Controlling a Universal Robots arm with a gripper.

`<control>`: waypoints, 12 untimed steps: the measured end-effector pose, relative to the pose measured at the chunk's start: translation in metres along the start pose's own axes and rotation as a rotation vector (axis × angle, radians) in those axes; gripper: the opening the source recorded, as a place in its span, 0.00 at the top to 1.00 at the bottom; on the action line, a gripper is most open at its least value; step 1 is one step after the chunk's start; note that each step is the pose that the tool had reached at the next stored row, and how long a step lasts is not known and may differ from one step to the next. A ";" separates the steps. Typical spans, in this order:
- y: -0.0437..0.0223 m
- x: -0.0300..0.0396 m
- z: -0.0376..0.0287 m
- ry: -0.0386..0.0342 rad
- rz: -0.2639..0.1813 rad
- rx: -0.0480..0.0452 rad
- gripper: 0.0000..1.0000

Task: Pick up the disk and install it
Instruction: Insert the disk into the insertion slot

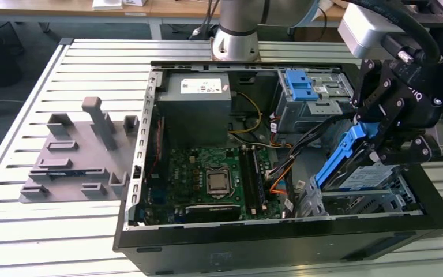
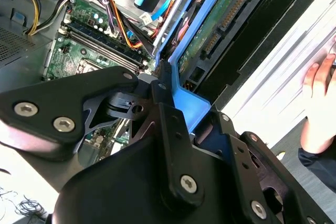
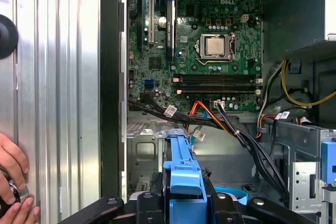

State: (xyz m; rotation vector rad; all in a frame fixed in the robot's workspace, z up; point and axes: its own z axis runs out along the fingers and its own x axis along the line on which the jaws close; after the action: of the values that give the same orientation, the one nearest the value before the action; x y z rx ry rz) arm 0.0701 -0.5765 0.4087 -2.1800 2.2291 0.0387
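- A grey moulded fixture [image 1: 71,158] lies on the slatted metal surface [image 1: 21,231] at the exterior view's left, right beside the computer.
- The open computer case [image 1: 283,236] lies on its side, so its boards and bays face upward and can be reached from above.
- Inside it, a grey power supply [image 1: 198,98] sits against the far wall, and the motherboard [image 1: 214,179] lies flat nearer the camera.
- Further right, a blue ridged latch [image 1: 302,86] tops the far drive cage. Cable bundles [image 1: 283,167] run between the board and the bays.
- The disk [image 1: 360,176] is at the case's right end, tilted, with its lower edge at the mouth of the metal drive bay [image 1: 383,202]. It looks not yet seated, and the slant probably lets its blue rails enter the bay.
- The pincer [image 1: 375,149] is part open around the disk's blue rail, which lies between its fingers in both wrist views [image 3: 184,203].
- A person's hand [image 3: 13,192] rests on the surface just outside the case wall.
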 end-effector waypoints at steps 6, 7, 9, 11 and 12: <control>0.0000 0.0000 0.0000 0.0000 0.000 0.0000 0.63; 0.0000 0.0000 0.0000 0.0002 0.000 0.0001 0.63; 0.0000 0.0000 0.0000 0.0002 0.000 0.0000 0.62; 0.0000 0.0000 0.0001 -0.0001 0.000 0.0000 0.56; 0.0000 0.0000 0.0001 -0.0001 0.000 0.0000 0.56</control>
State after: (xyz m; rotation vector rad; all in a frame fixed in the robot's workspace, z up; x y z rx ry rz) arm 0.0701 -0.5765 0.4086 -2.1799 2.2291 0.0388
